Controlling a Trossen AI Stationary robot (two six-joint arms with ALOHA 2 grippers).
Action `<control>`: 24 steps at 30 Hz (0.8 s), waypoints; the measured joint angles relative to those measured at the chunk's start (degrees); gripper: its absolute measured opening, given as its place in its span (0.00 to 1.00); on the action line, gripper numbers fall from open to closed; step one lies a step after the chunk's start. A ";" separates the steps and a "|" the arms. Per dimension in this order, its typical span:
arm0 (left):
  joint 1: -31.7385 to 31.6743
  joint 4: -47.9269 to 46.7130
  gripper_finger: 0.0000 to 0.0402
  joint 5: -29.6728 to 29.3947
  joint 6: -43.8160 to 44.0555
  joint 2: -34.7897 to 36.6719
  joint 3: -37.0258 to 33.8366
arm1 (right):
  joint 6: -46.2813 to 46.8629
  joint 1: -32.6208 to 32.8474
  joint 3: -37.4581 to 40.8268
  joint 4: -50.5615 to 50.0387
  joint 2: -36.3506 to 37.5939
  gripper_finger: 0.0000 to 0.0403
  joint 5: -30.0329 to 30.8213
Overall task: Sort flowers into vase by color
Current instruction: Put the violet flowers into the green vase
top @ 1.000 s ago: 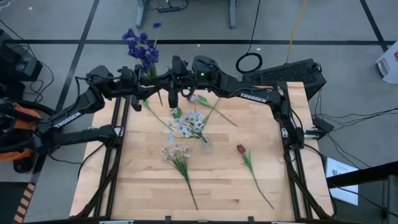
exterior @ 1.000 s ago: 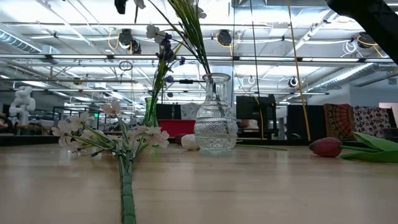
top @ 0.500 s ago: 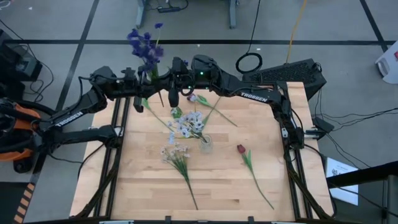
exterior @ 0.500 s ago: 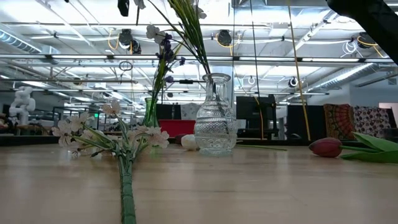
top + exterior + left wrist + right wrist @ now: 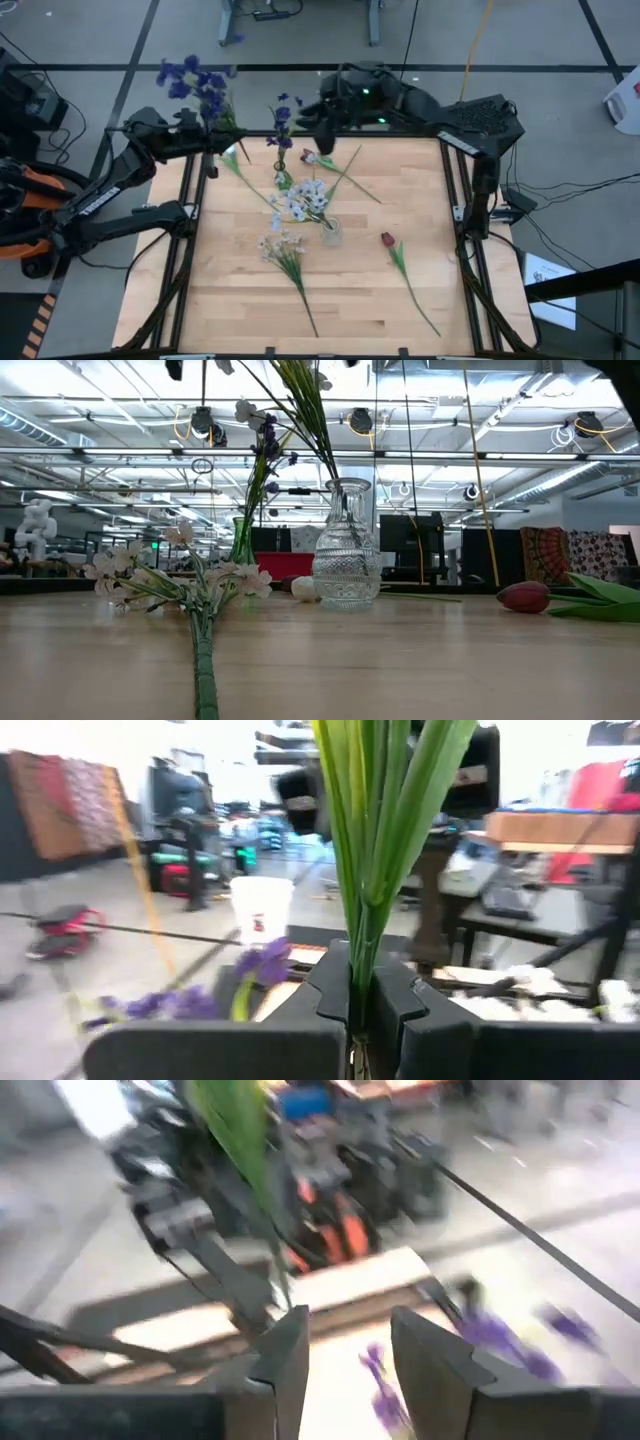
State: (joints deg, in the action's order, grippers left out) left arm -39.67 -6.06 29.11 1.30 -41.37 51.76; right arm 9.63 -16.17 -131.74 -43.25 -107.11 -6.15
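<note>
Closest to you on the table [image 5: 240,320] there's the pale blossom spray [image 5: 285,252] lying flat, stem toward the front edge, and off to the right the dark red tulip [image 5: 388,240] with its stem trailing toward the front corner; both are just parked there waiting their turn. Mid-table is the clear glass vase [image 5: 346,550], already holding a bunch of pale blossoms that lean over toward the left, so that one looks like your light-colour bin. Behind it stands a green vase [image 5: 242,542] with one purple sprig [image 5: 281,118] in it, and a white tulip [image 5: 312,159] lies just beside, so I'd guess purple belongs back there. Your left gripper [image 5: 210,135] sits over the far left corner, clamped tight on the green stems [image 5: 375,840] of a purple bunch [image 5: 192,78], with the blooms sticking out past the table edge. Held by the stems like that, it can go in stem-end first. Your right gripper [image 5: 312,112] is at the far edge near the middle with its fingers [image 5: 285,1360] spread and nothing between them, so it seems to be clear of the work.
</note>
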 joint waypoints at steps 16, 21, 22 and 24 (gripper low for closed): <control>-2.73 25.22 0.02 -7.32 5.83 2.09 -24.17 | 12.35 8.09 8.41 -34.38 6.73 0.01 27.09; -2.77 25.77 0.02 -7.30 5.48 -0.39 -24.65 | 15.54 9.42 27.46 -21.77 13.46 0.01 25.79; -2.75 25.93 0.02 -7.29 5.71 -1.12 -24.65 | 16.32 9.54 32.24 -17.36 15.84 0.01 24.66; -2.74 26.67 0.02 -7.28 5.72 -2.67 -24.65 | 19.01 9.63 41.82 -8.93 20.84 0.00 23.08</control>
State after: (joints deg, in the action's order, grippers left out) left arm -42.41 20.61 21.82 7.03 -44.04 27.11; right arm 28.63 -6.55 -89.93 -52.18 -86.27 16.93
